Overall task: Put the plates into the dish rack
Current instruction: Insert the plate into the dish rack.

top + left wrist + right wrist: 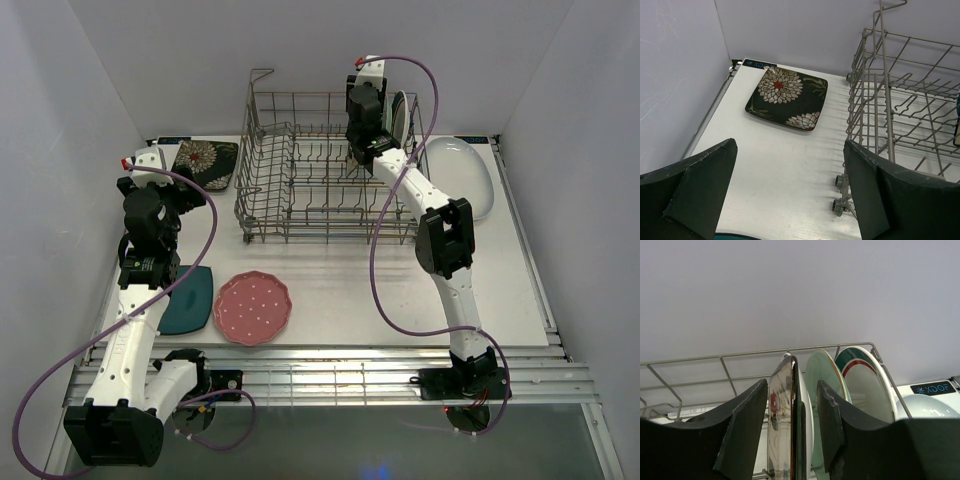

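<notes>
The dish rack (300, 170) stands at the back of the table. My right gripper (368, 92) is inside its right end. In the right wrist view the right gripper (792, 385) is open, its jaws on either side of an upright cream floral square plate (780, 430), a gap on each side. Behind that stand a mint plate (822, 370) and a white green-rimmed plate (865, 385). My left gripper (790, 190) is open and empty over the table, short of a black floral square plate (787, 97). A pink dotted plate (253, 307) and a dark teal plate (190, 298) lie near the front left.
A large white oval plate (462, 175) lies right of the rack. The rack's left corner with its small wheels (840, 192) is close to my left gripper's right finger. White walls enclose the table on the left, back and right.
</notes>
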Controlling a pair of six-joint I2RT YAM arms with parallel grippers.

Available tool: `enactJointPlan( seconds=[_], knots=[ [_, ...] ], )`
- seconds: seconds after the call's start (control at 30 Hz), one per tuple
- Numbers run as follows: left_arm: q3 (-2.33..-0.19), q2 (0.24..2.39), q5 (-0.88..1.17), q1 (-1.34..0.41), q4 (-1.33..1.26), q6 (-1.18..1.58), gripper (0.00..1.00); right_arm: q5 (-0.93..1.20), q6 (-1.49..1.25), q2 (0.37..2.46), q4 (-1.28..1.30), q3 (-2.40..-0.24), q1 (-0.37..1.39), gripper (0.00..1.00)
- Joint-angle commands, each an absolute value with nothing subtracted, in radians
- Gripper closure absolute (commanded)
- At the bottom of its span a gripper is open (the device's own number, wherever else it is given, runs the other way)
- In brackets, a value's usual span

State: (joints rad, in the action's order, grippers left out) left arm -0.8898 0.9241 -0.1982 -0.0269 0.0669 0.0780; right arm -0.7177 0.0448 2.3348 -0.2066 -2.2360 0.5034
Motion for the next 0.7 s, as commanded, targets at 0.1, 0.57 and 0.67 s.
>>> enactJointPlan(
  seconds=[0.1, 0.57, 0.67],
  knots=[
    [-0.890, 0.907, -0.192, -0.023, 0.055, 0.072, 0.02, -0.660, 0.008, 2.237, -0.225, -2.243, 0.505, 0.49],
    [-0.891, 0.902, -0.189, -0.023, 0.060, 0.071, 0.02, -0.640, -0.067, 2.085, -0.105, -2.166, 0.543, 0.37],
    [-0.891, 0.902, -0.186, -0.023, 0.063, 0.071, 0.02, -0.627, -0.116, 2.051, -0.019, -2.152, 0.541, 0.37]
  ],
)
